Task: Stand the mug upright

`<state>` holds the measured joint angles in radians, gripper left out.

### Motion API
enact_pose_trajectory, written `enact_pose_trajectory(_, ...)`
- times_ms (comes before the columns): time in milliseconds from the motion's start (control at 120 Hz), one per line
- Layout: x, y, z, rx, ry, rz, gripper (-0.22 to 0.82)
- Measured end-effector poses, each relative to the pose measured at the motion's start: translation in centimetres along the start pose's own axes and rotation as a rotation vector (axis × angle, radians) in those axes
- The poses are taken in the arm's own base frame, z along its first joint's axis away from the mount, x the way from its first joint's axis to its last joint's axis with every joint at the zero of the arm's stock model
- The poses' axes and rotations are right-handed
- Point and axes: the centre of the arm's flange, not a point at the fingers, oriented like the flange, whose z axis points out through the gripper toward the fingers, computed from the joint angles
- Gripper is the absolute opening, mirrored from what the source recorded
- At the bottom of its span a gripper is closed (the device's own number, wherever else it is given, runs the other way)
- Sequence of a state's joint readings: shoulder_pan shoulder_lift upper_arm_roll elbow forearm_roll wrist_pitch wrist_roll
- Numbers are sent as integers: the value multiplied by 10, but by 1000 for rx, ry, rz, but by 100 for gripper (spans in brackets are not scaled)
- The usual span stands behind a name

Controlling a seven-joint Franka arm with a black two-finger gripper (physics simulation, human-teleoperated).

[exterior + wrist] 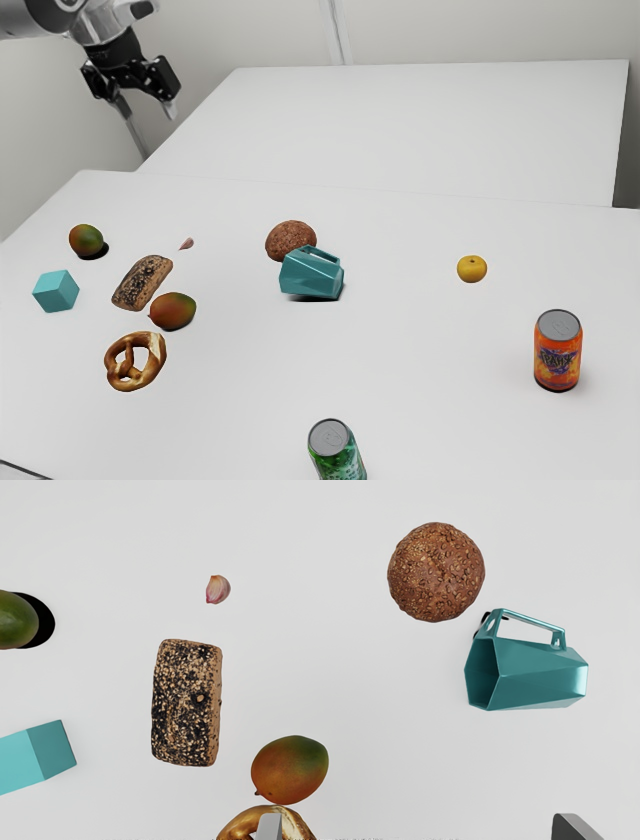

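Note:
High above the table at the exterior view's upper left is my gripper (148,108), well away from the mug. The teal faceted mug (311,274) lies on its side on the table, its handle uppermost, beside the round seeded bun. In the wrist view the mug (535,675) shows its dark open mouth facing the seeded loaf's side, with its base turned away. My gripper (417,825) is open, its two fingertips wide apart with nothing held between them.
Near the mug is the round bun (290,240). A seeded loaf (143,282), two mangoes (172,311), a garlic clove (187,243), a pretzel (136,362) and a teal cube (56,291) lie around. Also standing are an orange can (558,350) and green can (337,452), near a yellow fruit (472,268).

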<state>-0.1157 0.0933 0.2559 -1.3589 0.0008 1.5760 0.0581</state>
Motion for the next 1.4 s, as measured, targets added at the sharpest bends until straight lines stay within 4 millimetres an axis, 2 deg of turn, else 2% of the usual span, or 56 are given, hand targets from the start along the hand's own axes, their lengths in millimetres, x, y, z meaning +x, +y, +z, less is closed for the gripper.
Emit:
enact_pose_trajectory(67,-3,4,-3,-20,-5,15,59)
enact_pose_trajectory(133,-6,8,13,-57,-44,24,59)
enact_pose_trajectory(200,-10,11,52,-139,-116,17,59)
enact_pose_trajectory(267,-16,8,100,-266,-175,-12,59)
enact_pose_trajectory(317,-24,4,140,-375,-208,-50,59)
enact_pose_trajectory(450,-50,-4,225,-686,-224,-176,59)
enact_pose_trajectory(567,-61,0,278,-918,-160,-274,59)
enact_pose_trajectory(758,-49,-18,343,-1059,-19,-335,59)
enact_pose_trajectory(900,-53,-8,371,-1120,33,-300,59)
enact_pose_trajectory(1133,-53,19,384,-1172,99,-178,59)
enact_pose_trajectory(1250,-53,32,398,-1183,113,-141,59)
enact_pose_trajectory(1400,-53,37,403,-1189,147,-102,59)
